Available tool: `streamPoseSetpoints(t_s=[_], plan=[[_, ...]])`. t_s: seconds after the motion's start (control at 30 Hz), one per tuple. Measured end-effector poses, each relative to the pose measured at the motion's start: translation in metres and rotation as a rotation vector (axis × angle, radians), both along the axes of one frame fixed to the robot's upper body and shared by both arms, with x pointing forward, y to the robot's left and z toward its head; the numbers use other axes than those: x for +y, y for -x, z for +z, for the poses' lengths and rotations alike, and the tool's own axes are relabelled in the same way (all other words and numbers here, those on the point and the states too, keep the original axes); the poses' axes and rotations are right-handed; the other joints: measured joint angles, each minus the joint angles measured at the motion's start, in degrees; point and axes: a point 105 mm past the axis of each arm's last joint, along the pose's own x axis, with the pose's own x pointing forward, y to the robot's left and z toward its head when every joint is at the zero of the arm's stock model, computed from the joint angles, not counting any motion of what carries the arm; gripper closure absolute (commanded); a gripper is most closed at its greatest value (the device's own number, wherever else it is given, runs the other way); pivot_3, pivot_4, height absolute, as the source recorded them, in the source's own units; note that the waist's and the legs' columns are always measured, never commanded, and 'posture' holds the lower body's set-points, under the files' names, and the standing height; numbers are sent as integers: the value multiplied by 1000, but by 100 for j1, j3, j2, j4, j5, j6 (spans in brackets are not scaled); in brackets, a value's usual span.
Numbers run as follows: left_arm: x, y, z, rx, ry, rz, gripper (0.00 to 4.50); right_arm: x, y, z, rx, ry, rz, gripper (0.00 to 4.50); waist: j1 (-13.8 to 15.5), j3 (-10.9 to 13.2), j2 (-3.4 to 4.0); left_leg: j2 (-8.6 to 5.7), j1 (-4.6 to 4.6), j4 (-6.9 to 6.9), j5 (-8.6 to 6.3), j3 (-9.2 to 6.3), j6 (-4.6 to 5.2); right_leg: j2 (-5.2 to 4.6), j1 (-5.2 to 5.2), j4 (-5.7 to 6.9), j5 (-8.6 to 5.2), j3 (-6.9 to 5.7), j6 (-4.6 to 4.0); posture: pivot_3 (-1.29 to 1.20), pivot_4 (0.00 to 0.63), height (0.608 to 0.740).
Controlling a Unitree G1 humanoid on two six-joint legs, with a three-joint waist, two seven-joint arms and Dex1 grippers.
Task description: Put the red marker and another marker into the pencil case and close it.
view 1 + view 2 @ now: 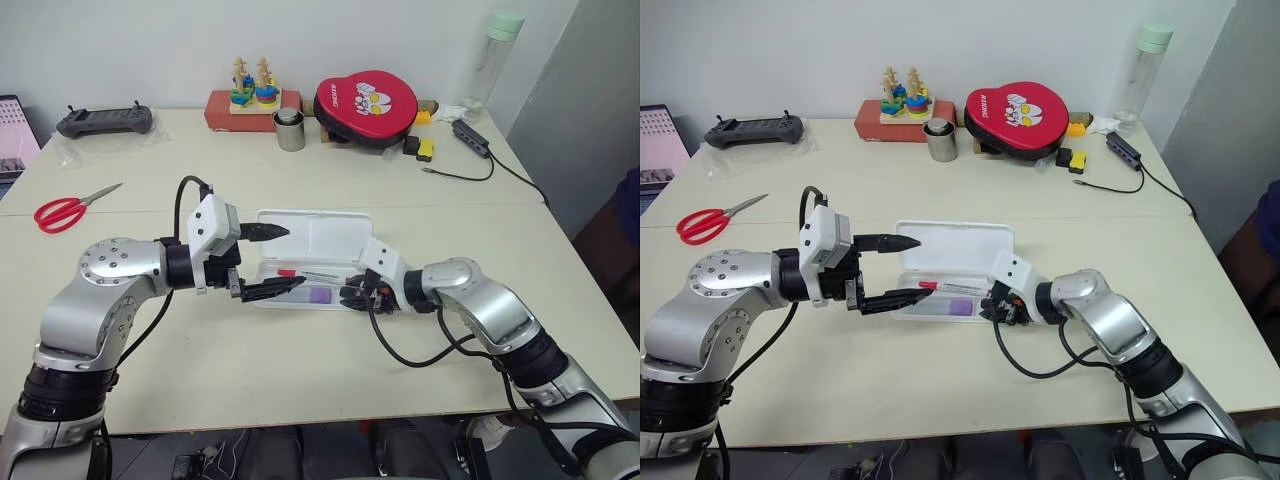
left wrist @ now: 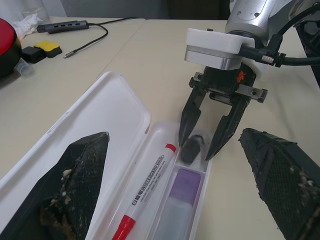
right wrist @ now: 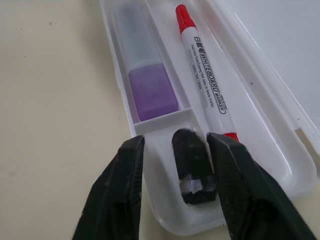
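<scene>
Bright, even overhead light; soft faint shadows on the bench. Mild glare on the pencil case lid. Head views sharp throughout. Left wrist view: near fingers blurred, out of focus; background soft.

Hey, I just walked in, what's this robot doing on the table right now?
It is packing an open pencil case. The red marker and the purple marker already lie in its tray, in separate compartments. The right gripper is at the tray's end compartment, fingers apart on either side of a small black block lying there. The left gripper is open at the case's other end, holding nothing. The lid is not yet closed.
</scene>
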Motion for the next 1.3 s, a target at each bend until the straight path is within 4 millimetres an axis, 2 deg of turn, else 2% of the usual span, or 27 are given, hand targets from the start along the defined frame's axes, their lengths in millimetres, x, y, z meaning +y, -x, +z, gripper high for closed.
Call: streamPoseSetpoints(t_s=[0.27,0.4,0.47,0.63,0.7,0.8,0.87,0.9,0.93,1.03,1.13,1.3], plan=[[-4,-3,7,-25,10,-13,0,-3,-6,10,-27,-23,-25,77,-2,0,0,0,0,-1,0,0,0,0,0,0,1,0,-2,0,150,740],[-4,-5,7,-25,21,12,0,-3,-6,23,-14,-72,-16,25,-2,0,0,0,0,0,0,0,0,0,0,0,1,1,-2,0,150,740],[-1,-8,9,-17,47,46,0,-1,-7,43,-11,-154,-8,25,-3,1,0,0,-1,0,0,-1,0,0,-1,2,3,0,-4,0,150,740],[14,-12,23,-17,144,157,0,6,-11,118,-59,-371,56,25,-39,1,1,2,3,0,0,-1,0,0,2,3,10,0,-16,0,150,740],[20,-13,28,-27,168,196,0,6,-16,139,-88,-416,60,25,-50,1,1,2,5,-1,0,-2,0,0,1,3,10,-2,-16,0,150,740],[29,-13,36,-45,203,252,0,9,-39,161,-80,-480,2,25,-65,1,1,2,4,0,0,0,0,0,1,3,11,-1,-17,0,150,740],[32,-13,42,-57,227,279,0,8,-57,167,-76,-485,-64,383,-68,1,1,1,4,-2,0,1,0,0,0,2,11,0,-17,0,150,740],[36,-15,45,-68,247,305,0,9,-73,169,-79,-476,-120,543,-71,2,2,1,5,-3,0,5,0,-1,-2,3,11,2,-17,0,150,740],[38,-15,49,-80,265,323,0,6,-89,168,-86,-455,-190,758,-67,1,2,1,4,-4,0,4,0,-1,-3,2,12,0,-17,0,150,740],[41,-14,55,-85,293,349,0,4,-116,155,-94,-399,-310,1501,-62,1,0,-1,0,-7,0,5,0,-3,-3,-2,12,1,-18,0,150,740],[42,-10,57,-84,309,357,0,7,-129,139,-94,-340,-358,2165,-73,1,1,-2,-2,-12,-1,9,-1,-5,-6,-1,12,3,-19,0,150,740],[47,-6,52,-43,297,361,0,14,-132,123,-125,-251,-330,3346,-75,1,1,-1,-1,-22,-1,7,-1,-5,-7,-2,10,0,-23,0,150,740]])
